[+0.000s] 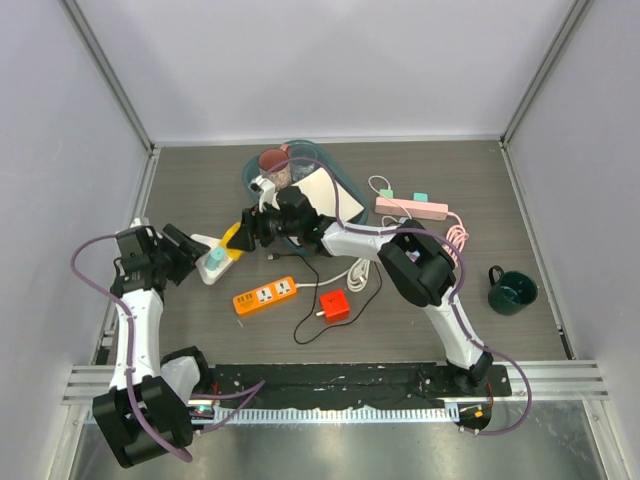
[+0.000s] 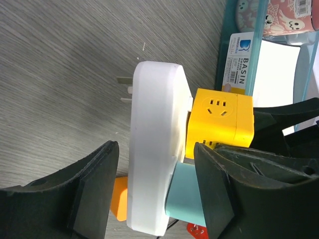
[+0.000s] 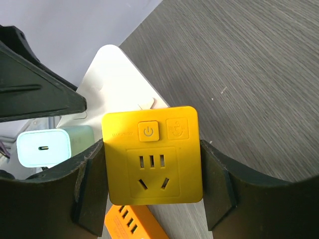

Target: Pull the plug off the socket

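A white socket block is held up over the left of the table with a yellow cube adapter and a pale teal charger plugged into it. My left gripper is open. In the left wrist view its fingers straddle the white block and the teal charger, with a gap on the left side. My right gripper is shut on the yellow cube, one finger on each side. The white block sits behind the cube.
An orange power strip and a red cube adapter with a black cable lie just in front. A pink power strip, a teal basin with a cup, and a green mug stand farther right.
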You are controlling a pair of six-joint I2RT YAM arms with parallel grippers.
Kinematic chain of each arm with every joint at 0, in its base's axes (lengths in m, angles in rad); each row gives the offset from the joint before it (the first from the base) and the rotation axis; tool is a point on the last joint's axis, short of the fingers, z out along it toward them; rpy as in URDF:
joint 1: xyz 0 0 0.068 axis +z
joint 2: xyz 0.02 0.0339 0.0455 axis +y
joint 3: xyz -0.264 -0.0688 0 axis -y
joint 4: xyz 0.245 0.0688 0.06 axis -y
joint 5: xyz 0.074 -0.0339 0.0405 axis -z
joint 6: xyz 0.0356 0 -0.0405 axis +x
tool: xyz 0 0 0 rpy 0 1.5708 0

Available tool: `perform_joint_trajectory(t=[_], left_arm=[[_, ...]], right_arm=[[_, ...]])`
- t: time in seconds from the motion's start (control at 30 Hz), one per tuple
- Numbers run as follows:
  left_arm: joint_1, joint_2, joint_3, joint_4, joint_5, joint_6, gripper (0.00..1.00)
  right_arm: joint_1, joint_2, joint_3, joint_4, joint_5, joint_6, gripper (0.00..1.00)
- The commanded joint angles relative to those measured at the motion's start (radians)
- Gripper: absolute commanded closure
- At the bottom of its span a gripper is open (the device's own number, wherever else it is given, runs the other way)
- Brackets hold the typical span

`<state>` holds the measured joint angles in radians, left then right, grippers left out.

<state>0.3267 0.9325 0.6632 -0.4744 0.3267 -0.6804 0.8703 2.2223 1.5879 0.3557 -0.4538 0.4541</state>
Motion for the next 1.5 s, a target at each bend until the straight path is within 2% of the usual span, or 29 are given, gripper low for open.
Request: perform_joint_trajectory(t=[0.0, 0.33, 0.47, 0.5, 0.57, 0.6, 0.67, 0.9, 1.0, 1.23, 1.3, 1.33, 1.37, 1.47], left_arm=[[0.031, -0.003, -0.004, 0.056, 0.061, -0.025, 0.37], [0.044, 0.008, -0.039, 0.095, 0.138, -0.042, 0.50], [0.046, 0.006, -0.051, 0.121, 0.175, -0.064, 0.62], [0.046, 0.005, -0.054, 0.131, 0.178, -0.067, 0.69], [0.046, 0.003, -0.051, 0.134, 0.179, -0.067, 0.76], [0.046, 0.011, -0.048, 0.129, 0.175, -0.067, 0.87], [0.044, 0.034, -0.031, 0.102, 0.167, -0.053, 1.00], [0.044, 0.080, -0.004, 0.048, 0.131, 0.013, 1.00], [0.046, 0.045, -0.013, 0.020, 0.034, -0.004, 1.00], [0.032, 0.034, -0.019, 0.014, 0.040, -0.008, 1.00], [0.032, 0.051, -0.016, 0.028, 0.069, -0.007, 1.00], [0.032, 0.055, -0.020, 0.034, 0.086, -0.007, 1.00], [0.032, 0.064, -0.023, 0.049, 0.118, -0.007, 1.00], [0.031, 0.068, -0.046, 0.091, 0.175, -0.016, 1.00]], right_arm=[[-0.007, -0.099, 0.052, 0.163, -0.065, 0.078, 0.99], [-0.007, -0.072, 0.058, 0.226, -0.127, 0.152, 0.99], [-0.004, -0.056, 0.060, 0.244, -0.135, 0.179, 0.99], [-0.004, -0.056, 0.058, 0.243, -0.137, 0.181, 0.99], [-0.004, -0.053, 0.061, 0.238, -0.140, 0.178, 0.99], [-0.004, -0.053, 0.061, 0.233, -0.141, 0.175, 0.99], [-0.004, -0.056, 0.061, 0.206, -0.129, 0.161, 0.99], [0.004, -0.069, 0.093, 0.108, -0.086, 0.089, 0.99], [0.010, -0.079, 0.112, 0.046, -0.039, 0.043, 0.99], [0.009, -0.087, 0.199, -0.121, 0.047, -0.038, 0.99], [-0.005, -0.090, 0.190, -0.095, 0.012, 0.010, 0.99], [-0.033, -0.081, 0.179, -0.011, -0.018, 0.055, 0.99], [-0.045, -0.076, 0.160, 0.029, -0.070, 0.155, 0.99], [-0.070, -0.069, 0.144, 0.077, -0.089, 0.183, 0.99]])
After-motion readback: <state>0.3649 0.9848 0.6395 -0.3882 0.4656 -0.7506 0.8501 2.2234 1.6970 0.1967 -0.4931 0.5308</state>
